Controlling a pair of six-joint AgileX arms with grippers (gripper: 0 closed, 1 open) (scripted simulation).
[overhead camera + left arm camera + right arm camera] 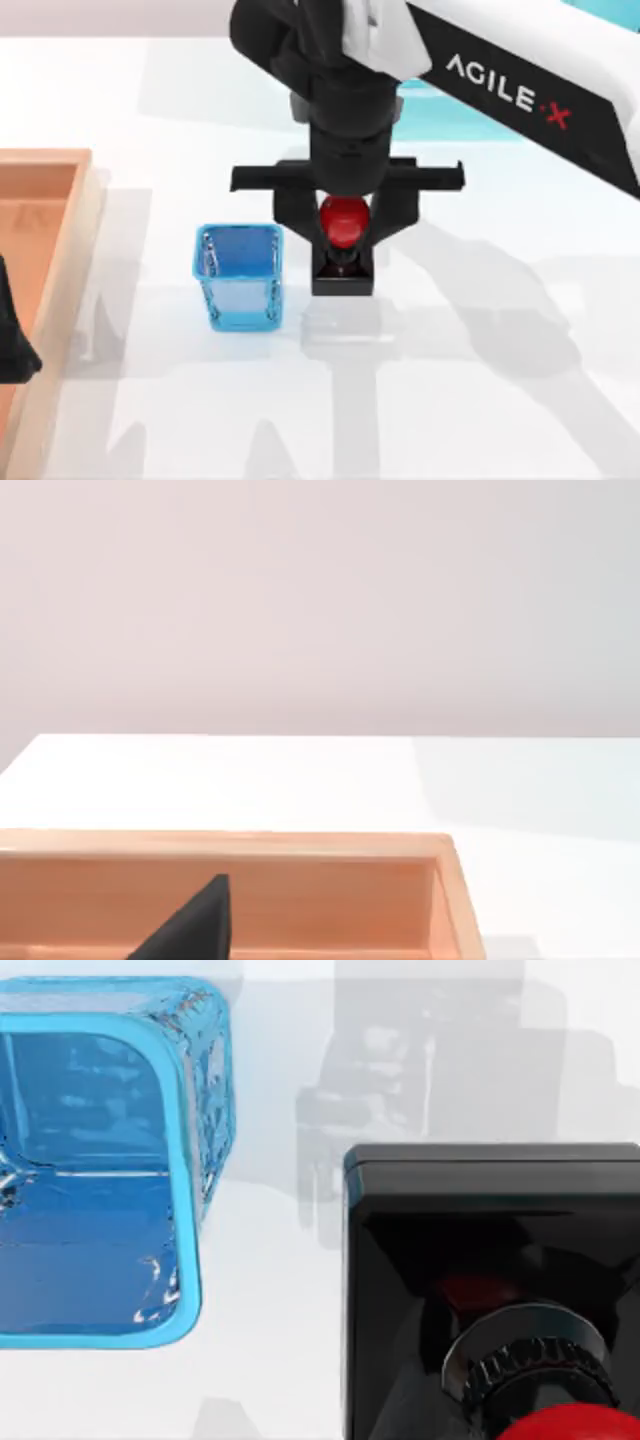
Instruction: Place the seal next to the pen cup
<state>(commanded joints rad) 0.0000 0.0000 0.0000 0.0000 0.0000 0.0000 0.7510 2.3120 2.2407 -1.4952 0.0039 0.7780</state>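
Seal [343, 250]: black square block base, glossy red round knob on top; held upright above the white table [480, 400], just right of the pen cup, a narrow strip of table between them. In the right wrist view the seal [480, 1260] appears close up, black base with a ribbed collar under the red knob

Right gripper [343, 222]: directly over the seal, black fingers either side of the red knob, pinching it; white arm lettered AGILEX runs off to the upper right

Pen cup [239, 277]: translucent blue, square, thin glassy walls, upright, open mouth up, left of the seal; also in the right wrist view [100, 1160]

Wooden tray [45, 250]: light orange, raised rim, at the table's left edge, well apart from cup and seal; also in the left wrist view [300, 880]

Left gripper [12, 340]: parked at the left edge over the tray; whether spread or closed cannot be told
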